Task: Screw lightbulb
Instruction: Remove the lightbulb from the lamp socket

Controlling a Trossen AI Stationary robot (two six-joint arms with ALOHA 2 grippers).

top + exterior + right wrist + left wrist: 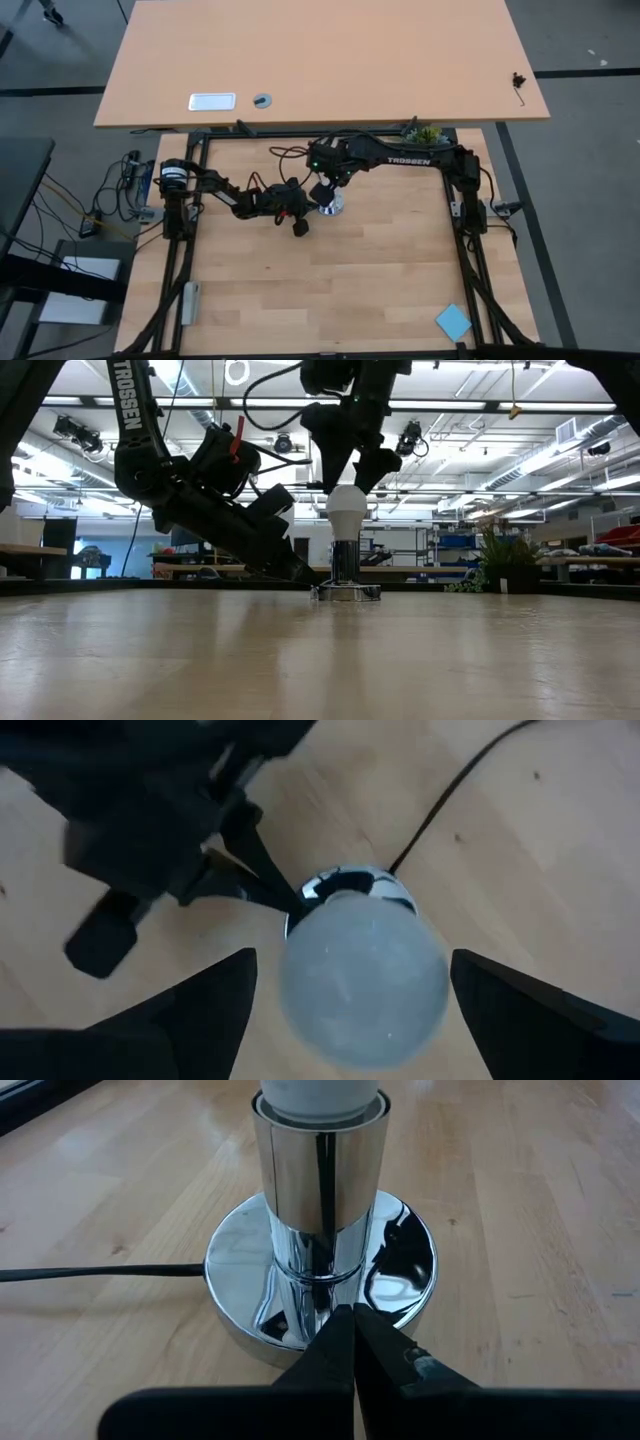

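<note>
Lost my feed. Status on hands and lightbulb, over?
Right hand open, straddling lightbulb, which stands in socket. Left hand shut, tips on socket base. Nothing in the way.

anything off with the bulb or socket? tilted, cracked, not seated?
Nothing stands out. The lightbulb stands upright in the chrome socket base, which sits flat on the table. The right pincer is open around the bulb; the left pincer is shut, its tips at the base's edge.

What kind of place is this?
Probably a robotics lab or workshop: two robot arms work at a framed wooden table, while the low view shows storage shelving and exposed ceiling lights behind.
</note>
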